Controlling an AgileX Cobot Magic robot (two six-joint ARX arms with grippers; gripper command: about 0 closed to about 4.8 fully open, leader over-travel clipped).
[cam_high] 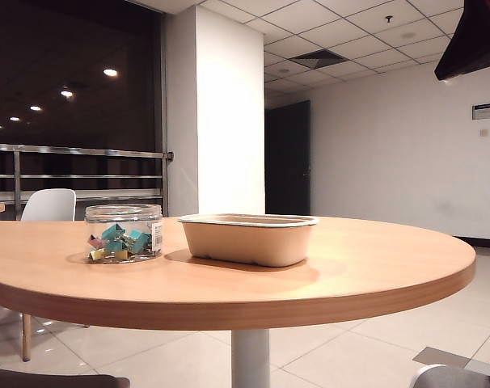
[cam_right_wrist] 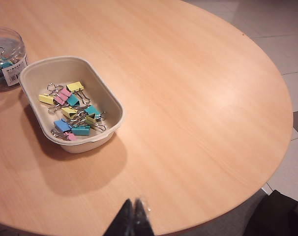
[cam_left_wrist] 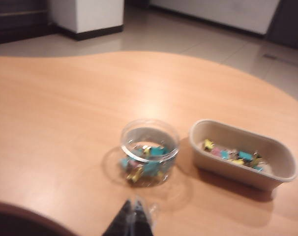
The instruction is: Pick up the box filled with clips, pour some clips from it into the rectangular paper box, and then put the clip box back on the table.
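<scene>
Black left claw: tips pressed together, nothing between them; it hangs above the table edge, short of the jar and not touching it.
Right claw: black too, tips together and empty; it hangs over the near rim of the table, well apart from the tray.
Jar: clear, squat, upright on the table, no lid seen; a white label faces the tray.
Clips in jar: teal, yellow and pink, heaped low on its floor.
Tray: beige paper, oblong, flat on the table just beside the jar, a narrow gap between them.
Clips in tray: a loose scatter of yellow, pink and teal with silver wire handles, perhaps a dozen, though the tangle is hard to count.
Exterior view: the right claw shows at the top right; jar to the left, tray near the middle.
Chair: white, behind the table at the far left.
</scene>
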